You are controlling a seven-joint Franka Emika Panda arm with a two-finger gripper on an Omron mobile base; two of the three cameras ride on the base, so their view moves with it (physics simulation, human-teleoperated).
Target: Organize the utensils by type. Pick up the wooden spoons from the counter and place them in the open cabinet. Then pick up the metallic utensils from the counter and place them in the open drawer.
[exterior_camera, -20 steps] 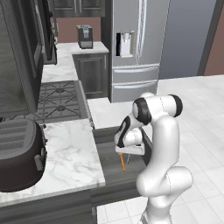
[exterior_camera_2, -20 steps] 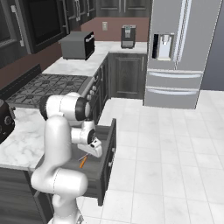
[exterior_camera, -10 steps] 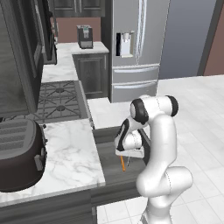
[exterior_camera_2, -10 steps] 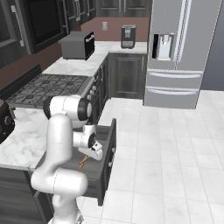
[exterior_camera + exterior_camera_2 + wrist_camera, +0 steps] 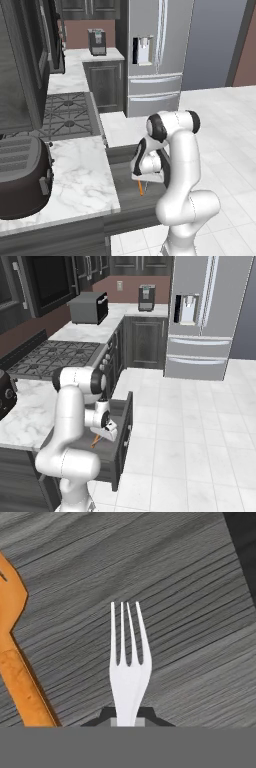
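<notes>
Fork (image 5: 128, 662) pinched at its handle in the closed claw (image 5: 128, 714), tines pointing to 12 o'clock in the hand view, hanging over the grey wood-grain floor of the drawer (image 5: 190, 612). Not yet set down, by the look of it, though contact with the drawer floor hard to judge from here. Orange-handled piece (image 5: 17, 662) already lying inside the drawer, at 9 o'clock of the fork, near but apart from it. Same orange streak visible in the drawer below the claw (image 5: 145, 175) in the left base view, at about 6 o'clock of it (image 5: 141, 188), and likewise in the right base view (image 5: 95, 441).

Desk (image 5: 80, 170) showing bare marble beside the toaster (image 5: 22, 182) and stove (image 5: 65, 112); no spoons or other utensils seen lying on it in either base view. Cabinet interior not readable from these angles, but the orange wooden piece seen lying in the drawer.

Judgement: task close to its end. Remaining: lower and release the fork in the drawer beside the orange piece, then pull the arm clear.
</notes>
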